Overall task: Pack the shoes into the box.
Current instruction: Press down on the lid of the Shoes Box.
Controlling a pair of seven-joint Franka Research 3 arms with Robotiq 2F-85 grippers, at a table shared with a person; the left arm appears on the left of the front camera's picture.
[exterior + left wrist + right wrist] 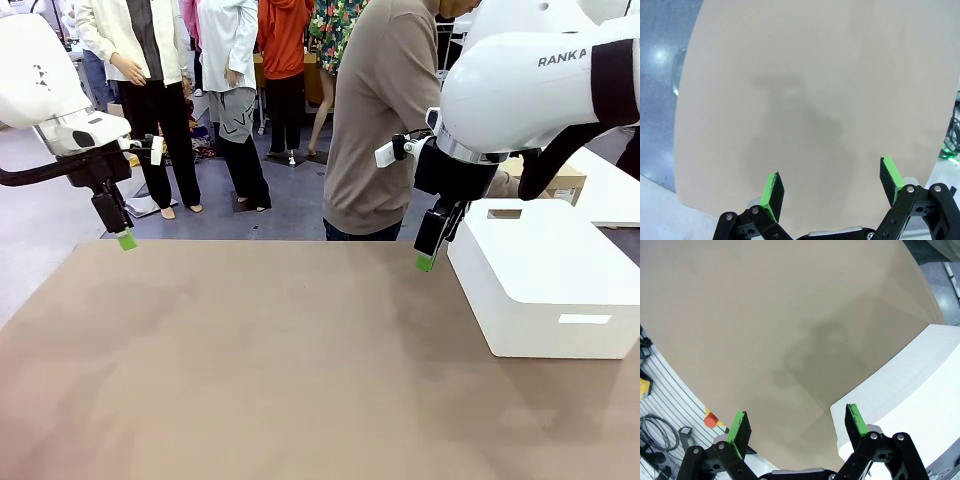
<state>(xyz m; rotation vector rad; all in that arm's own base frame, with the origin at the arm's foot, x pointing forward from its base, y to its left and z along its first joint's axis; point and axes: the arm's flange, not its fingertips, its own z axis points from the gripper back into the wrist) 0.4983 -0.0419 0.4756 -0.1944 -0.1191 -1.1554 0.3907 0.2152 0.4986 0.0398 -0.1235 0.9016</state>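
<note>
While both arms hang above the brown table, neither gripper holds anything. The left gripper is raised over the table's far left corner; in its wrist view the left gripper has its green pads set wide apart, with bare tabletop between them. The right gripper hangs just beside the near left corner of a large white box with slot handles, which stands on the table's right side. In its wrist view the right gripper also has its jaws spread wide, one pad over the edge of the white box and the other over bare table.

A person in a tan top stands at the far edge of the table, turned toward a tan cardboard box partly hidden behind the right arm. Whether that is the shoebox cannot be told, and where the shoes are cannot be told.
</note>
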